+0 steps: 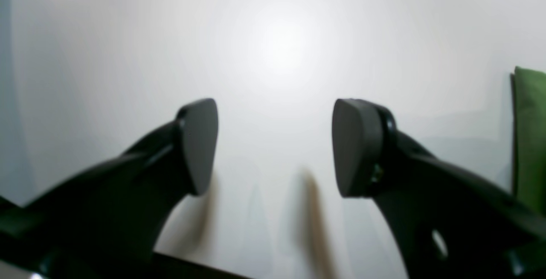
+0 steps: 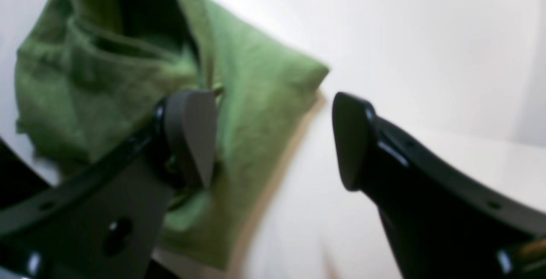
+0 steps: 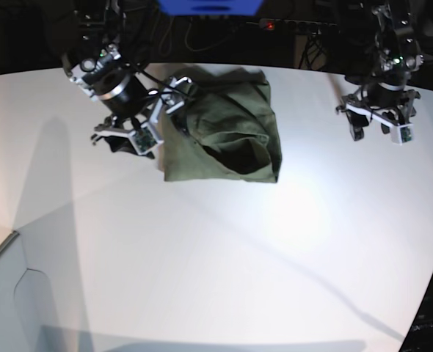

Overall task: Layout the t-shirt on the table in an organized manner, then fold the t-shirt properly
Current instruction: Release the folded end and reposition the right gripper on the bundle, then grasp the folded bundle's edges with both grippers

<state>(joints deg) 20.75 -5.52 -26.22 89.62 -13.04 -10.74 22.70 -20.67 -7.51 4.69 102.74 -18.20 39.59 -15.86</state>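
Left wrist view: the left tool [image 1: 275, 146] gapes empty over bare white worktop [image 1: 273, 36]. Right wrist view: the right tool [image 2: 273, 140] spread wide, empty, one finger over the t-shirt [image 2: 256, 100]. Base view: t-shirt bunched at the far side.

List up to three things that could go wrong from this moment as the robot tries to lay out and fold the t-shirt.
1. The t-shirt lies crumpled with folds overlapping, so a pinch may catch several layers and it would not spread flat.
2. The right gripper is open with one finger over the cloth and the other over bare table; closing here might snag only an edge.
3. The left gripper is open over bare table, apart from the shirt, so a one-sided pull could drag the shirt.
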